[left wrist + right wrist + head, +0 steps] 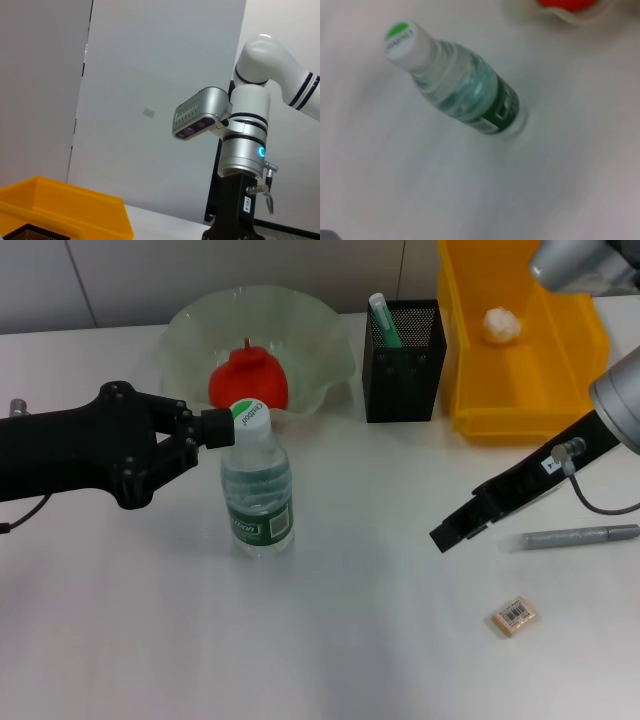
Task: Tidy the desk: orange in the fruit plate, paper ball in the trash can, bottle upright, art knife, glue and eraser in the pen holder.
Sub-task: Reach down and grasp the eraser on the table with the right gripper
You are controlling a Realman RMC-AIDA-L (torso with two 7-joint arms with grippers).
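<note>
The clear bottle stands upright left of centre. My left gripper is shut, its tips right beside the white cap. The orange lies in the pale-green fruit plate behind the bottle. The paper ball rests inside the yellow trash can. A green-capped glue stick stands in the black mesh pen holder. The grey art knife and the tan eraser lie on the table at the right. My right gripper hovers left of the knife.
The white table stretches in front of the bottle and between both arms. The right arm's silver housing hangs over the trash can's far corner. A grey wall stands behind the desk.
</note>
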